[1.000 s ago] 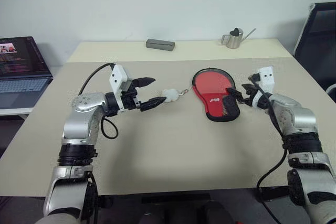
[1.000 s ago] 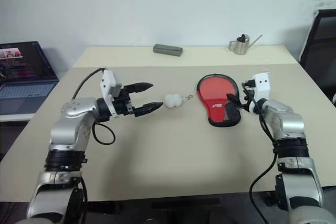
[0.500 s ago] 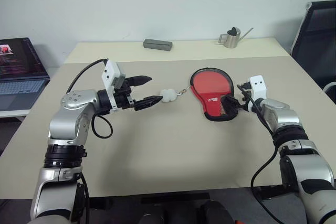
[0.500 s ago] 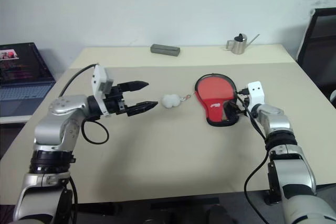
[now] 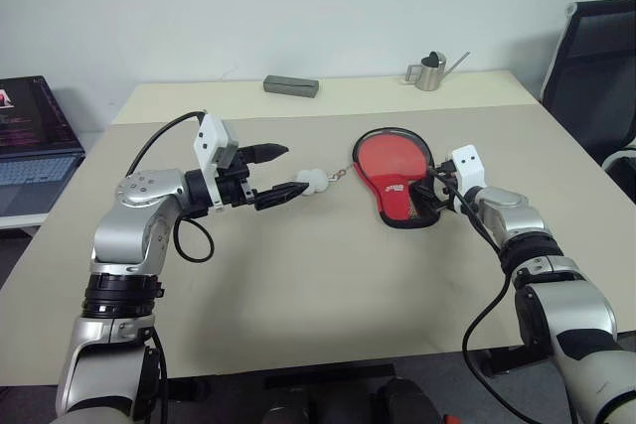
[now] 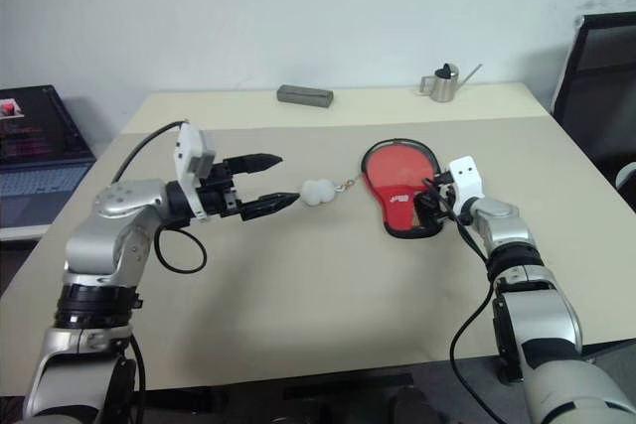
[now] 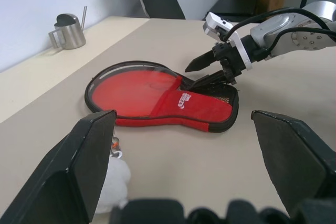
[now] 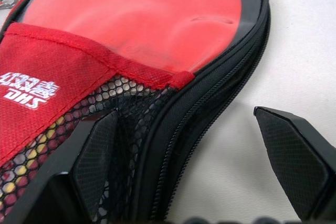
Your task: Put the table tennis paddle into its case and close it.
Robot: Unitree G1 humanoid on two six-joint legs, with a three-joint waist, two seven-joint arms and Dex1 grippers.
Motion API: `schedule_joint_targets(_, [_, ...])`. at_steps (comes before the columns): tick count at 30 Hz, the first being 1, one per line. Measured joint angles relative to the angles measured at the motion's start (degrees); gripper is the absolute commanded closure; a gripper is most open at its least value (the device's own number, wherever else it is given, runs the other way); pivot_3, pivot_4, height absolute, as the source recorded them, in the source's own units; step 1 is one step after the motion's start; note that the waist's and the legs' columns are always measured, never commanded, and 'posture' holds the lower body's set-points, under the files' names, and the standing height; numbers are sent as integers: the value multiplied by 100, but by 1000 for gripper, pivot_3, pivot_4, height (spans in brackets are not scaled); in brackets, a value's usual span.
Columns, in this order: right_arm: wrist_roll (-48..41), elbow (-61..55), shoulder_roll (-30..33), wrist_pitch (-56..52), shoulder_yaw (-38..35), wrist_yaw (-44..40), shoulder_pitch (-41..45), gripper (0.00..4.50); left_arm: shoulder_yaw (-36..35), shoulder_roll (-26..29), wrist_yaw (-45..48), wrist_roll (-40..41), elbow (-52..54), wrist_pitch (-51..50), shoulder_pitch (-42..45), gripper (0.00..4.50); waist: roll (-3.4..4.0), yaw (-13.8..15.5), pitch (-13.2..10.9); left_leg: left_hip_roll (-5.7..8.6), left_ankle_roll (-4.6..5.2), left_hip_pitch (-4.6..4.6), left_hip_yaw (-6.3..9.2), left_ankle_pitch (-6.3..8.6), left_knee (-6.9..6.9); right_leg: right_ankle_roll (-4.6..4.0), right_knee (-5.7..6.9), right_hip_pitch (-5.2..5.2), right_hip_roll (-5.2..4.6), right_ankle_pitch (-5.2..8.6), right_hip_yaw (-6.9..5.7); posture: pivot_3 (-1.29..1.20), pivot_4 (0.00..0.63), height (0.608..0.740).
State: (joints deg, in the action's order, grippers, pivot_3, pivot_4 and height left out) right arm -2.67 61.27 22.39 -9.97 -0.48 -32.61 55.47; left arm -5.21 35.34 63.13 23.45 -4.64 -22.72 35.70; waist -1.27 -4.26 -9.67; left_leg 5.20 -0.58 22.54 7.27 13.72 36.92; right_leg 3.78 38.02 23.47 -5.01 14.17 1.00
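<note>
The case (image 5: 399, 184) lies flat on the table (image 5: 328, 275) with the paddle (image 5: 390, 156) inside, red face showing through the clear cover. The right gripper (image 5: 429, 196) sits at the case's narrow mesh end, jaws spread wide, one finger (image 8: 97, 153) on the mesh, the other beside the zip edge. The left gripper (image 5: 280, 174) hovers open, holding nothing; the pom-pom (image 5: 312, 181) lies just past its lower fingertip, chained to the case

Silver arms, black joint bands, looping black cables; white camera boxes above black-fingered left hand (image 5: 270, 176).
</note>
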Motion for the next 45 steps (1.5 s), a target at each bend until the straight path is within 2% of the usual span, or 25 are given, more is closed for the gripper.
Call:
schedule_joint_targets(8, [61,335,-132,-180,-76,48,247,23,55,34,2,-7,-37,152,0,0,0,-76,1,-3,1,-18,-1,1,-4,-2,1,-15,4,-1,3,0,150,740])
schedule_joint_targets(11, [-5,448,-169,-364,-231,72,322,517,55,51,2,-7,-44,186,1,0,0,-76,1,-2,1,-23,-1,1,-3,-3,0,-21,3,-2,3,0,150,740])
schedule_joint_targets(20, [-99,471,-307,-709,-349,-177,388,3451,58,59,4,-12,-90,215,5,0,-1,-73,2,-2,1,-42,-1,1,-3,-4,4,-34,3,-3,3,0,150,740])
schedule_joint_targets(24, [-130,433,-332,-798,-425,-132,386,4491,82,64,17,-37,-209,277,25,0,-1,-72,2,-2,0,-43,-1,1,-4,-4,4,-34,3,-3,3,0,150,740])
schedule_joint_targets(30, [-213,311,-346,-1001,-527,-46,360,4491,82,242,67,-33,-235,296,-24,0,-1,-69,2,-2,0,-43,-1,1,-6,-4,3,-32,3,-3,5,0,150,740])
schedule_joint_targets(35, [-353,-164,-335,-1461,-655,69,188,4491,82,597,306,65,-88,23,-549,0,0,-45,2,-2,0,-41,1,1,-11,-4,1,-30,2,-3,4,0,150,740])
schedule_joint_targets(39, [-418,-1008,-347,-2032,-664,220,-124,4491,68,853,566,369,464,-362,-965,0,1,-30,1,-2,0,-38,3,2,-17,-5,-4,-27,0,-2,3,0,150,740])
schedule_joint_targets(45, [-587,-2947,-383,-3267,-658,541,-926,4491,55,1194,870,830,1372,-905,-1709,0,4,57,-1,-6,-4,-35,10,5,-45,-19,-10,-17,-1,14,-5,0,150,740])
